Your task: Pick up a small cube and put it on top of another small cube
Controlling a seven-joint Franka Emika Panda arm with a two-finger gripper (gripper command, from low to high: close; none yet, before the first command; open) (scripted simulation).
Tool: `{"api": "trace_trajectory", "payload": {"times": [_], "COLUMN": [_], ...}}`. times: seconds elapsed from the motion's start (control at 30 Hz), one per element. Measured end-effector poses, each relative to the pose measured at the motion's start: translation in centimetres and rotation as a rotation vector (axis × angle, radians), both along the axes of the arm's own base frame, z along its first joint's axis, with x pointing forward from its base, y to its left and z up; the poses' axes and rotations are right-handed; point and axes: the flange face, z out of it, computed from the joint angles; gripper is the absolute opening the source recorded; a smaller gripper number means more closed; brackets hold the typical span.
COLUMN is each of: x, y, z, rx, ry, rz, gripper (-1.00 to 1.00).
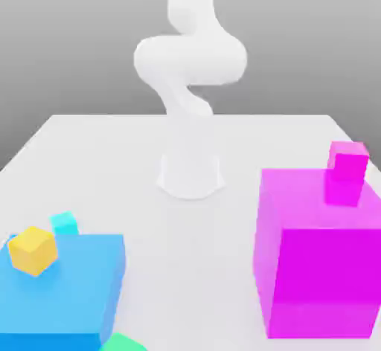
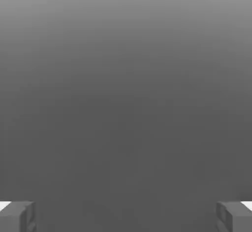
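in the hand view the pincer (image 2: 126, 216) was spread wide, its two grey fingers (image 2: 19, 217) well apart, with only plain grey between them.

nearest in the exterior view was the small bright green cube (image 1: 123, 343), cut off by the view's bottom edge, so that only a flat, angular patch of its upper part showed. it lay just beside the near right corner of the big flat blue block (image 1: 63, 290), as that view showed it. the small yellow-orange cube (image 1: 33, 251), tilted, overlapped the blue block's top; whether it touched could not be told. toward the exterior view's right stood the big magenta block (image 1: 327, 264), a small magenta cube (image 1: 348, 161) on its top near the back. a broad strip of pale table (image 1: 190, 260) lay open between the blue and magenta blocks.

beyond the blue block's far edge sat the small cyan cube (image 1: 65, 223), partly hidden. farther back, the smooth white robot arm (image 1: 190, 59) rose from its base, bent in the middle, its upper part running out of the view's top. the table's straight far edge passed behind the arm.
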Motion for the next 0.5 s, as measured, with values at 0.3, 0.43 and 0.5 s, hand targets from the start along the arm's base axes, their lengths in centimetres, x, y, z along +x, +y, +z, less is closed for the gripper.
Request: {"api": "trace_trajectory", "payload": {"times": [0.3,0.43,0.5], "x": [7.8,10.5,11.8], "y": [-1.7,-2.6,-3.1], "z": [-8.4,-12.5,-14.8], "rx": [0.222,0.31,0.351], "ry": [0.147,0.204,0.231], "rz": [-0.351,-0.514,-0.596], "gripper": [0.0,0.0,0.0]}}
